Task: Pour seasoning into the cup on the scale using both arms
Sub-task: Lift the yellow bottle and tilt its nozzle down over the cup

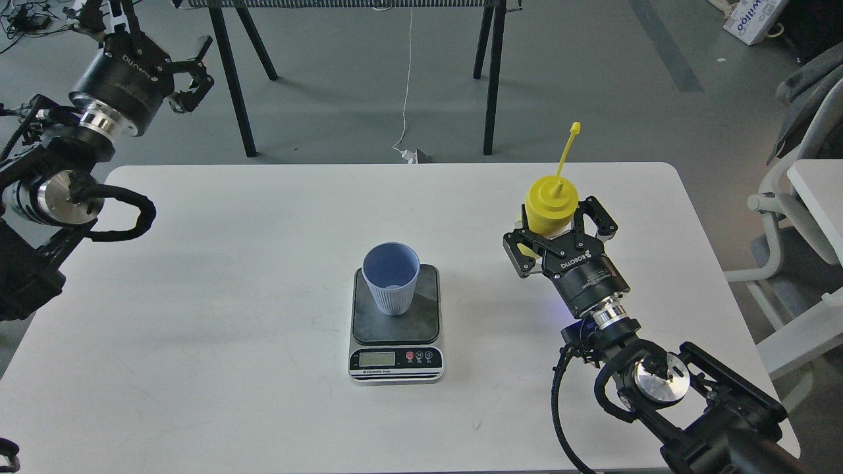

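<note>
The pale blue ribbed cup [391, 276] stands upright on the dark grey plate of the scale [396, 326] at the table's middle. My right gripper [554, 227] is shut on the yellow seasoning bottle [550, 205] and holds it upright, lifted above the table to the right of the scale. The bottle's cap tether [566, 149] sticks up from the nozzle. My left gripper [188, 72] is open and empty, raised beyond the table's far left corner, well away from the cup.
The white table [263, 263] has its far edge just behind the bottle. Black trestle legs [490, 79] stand on the floor behind the table. A white chair [800, 217] is off the right edge.
</note>
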Action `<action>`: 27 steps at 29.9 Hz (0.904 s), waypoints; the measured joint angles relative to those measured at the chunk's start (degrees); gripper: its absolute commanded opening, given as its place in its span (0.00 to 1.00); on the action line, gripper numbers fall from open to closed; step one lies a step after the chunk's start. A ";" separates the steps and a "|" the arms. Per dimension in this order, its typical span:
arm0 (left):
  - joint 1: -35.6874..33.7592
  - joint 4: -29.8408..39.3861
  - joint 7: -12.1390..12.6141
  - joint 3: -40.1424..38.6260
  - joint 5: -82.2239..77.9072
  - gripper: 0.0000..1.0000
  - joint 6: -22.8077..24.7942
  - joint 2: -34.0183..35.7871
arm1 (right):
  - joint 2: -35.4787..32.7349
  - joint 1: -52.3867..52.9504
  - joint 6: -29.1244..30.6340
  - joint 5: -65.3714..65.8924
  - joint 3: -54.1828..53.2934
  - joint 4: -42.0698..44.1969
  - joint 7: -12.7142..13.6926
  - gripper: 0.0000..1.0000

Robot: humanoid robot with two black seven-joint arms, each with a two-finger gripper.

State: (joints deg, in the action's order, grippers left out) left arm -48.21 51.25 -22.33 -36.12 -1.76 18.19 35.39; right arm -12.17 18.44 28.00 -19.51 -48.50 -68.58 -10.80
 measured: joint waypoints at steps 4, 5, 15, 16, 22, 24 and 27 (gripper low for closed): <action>0.02 0.00 -0.17 -0.11 0.00 1.00 0.00 0.25 | -1.43 6.35 -2.88 6.62 2.86 -0.20 0.25 0.41; 0.04 0.00 -0.20 -0.14 0.00 1.00 0.00 0.28 | -1.45 7.50 -3.94 8.54 3.37 -0.09 0.26 0.41; 0.13 0.00 -0.41 -0.27 0.07 1.00 0.04 0.33 | -0.15 14.43 -12.94 21.92 5.80 3.60 0.27 0.39; 0.13 0.00 -0.43 -0.27 0.08 1.00 0.05 0.37 | -0.01 14.93 -13.80 23.30 5.90 4.07 0.27 0.39; 0.14 0.00 -0.44 -0.27 0.09 1.00 0.24 0.34 | 1.01 16.47 -20.55 37.17 6.05 4.56 2.90 0.39; 0.16 0.00 -0.44 -0.27 0.09 1.00 0.26 0.20 | 1.55 16.61 -22.43 42.46 6.18 4.30 3.69 0.38; 0.24 -0.01 -0.44 -0.27 0.09 1.00 0.26 0.05 | 1.86 17.64 -25.25 49.55 8.30 4.27 4.06 0.38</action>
State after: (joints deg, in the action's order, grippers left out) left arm -47.98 51.24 -22.77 -36.39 -1.67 18.46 35.44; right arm -10.31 36.08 2.74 30.05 -40.20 -64.31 -6.74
